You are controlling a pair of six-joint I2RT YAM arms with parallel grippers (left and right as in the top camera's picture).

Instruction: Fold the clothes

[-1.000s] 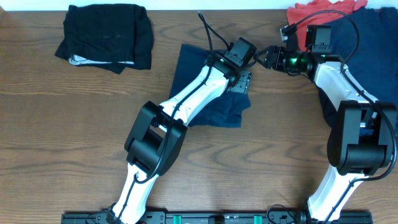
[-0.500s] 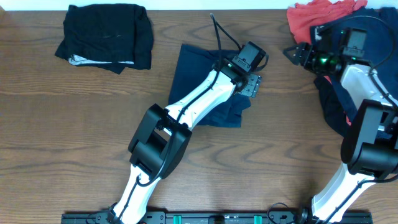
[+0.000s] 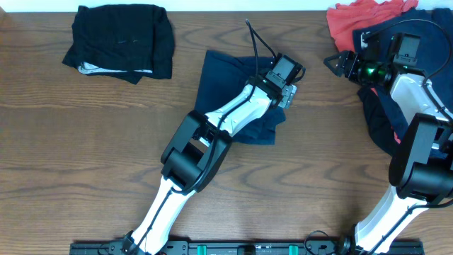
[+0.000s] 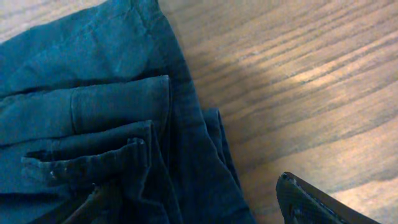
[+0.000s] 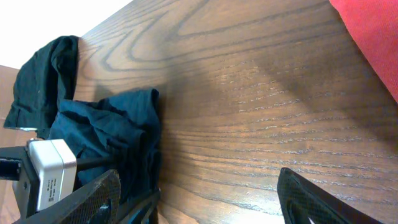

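Observation:
The clothes lie in three places. A folded navy blue garment (image 3: pixel 230 95) sits mid-table, and in the left wrist view its layered edge (image 4: pixel 112 124) fills the left half. My left gripper (image 3: pixel 289 91) (image 4: pixel 199 214) hovers open at that garment's right edge, with cloth under it but nothing pinched. My right gripper (image 3: pixel 337 62) (image 5: pixel 199 205) is open over bare wood between the navy garment (image 5: pixel 118 134) and the coral red cloth (image 3: pixel 361 18) (image 5: pixel 373 43). A black garment (image 3: pixel 120 42) (image 5: pixel 43 81) lies at the back left.
A dark navy pile (image 3: pixel 379 117) lies under my right arm at the table's right side, below the red cloth. The table's back edge (image 3: pixel 212 10) runs just behind the black and red clothes. Bare wood (image 3: pixel 85 156) stretches across the front.
My right gripper has pulled away from the navy garment to the right, toward the red cloth, and opened wider. My left gripper shifted slightly at the garment's right edge.

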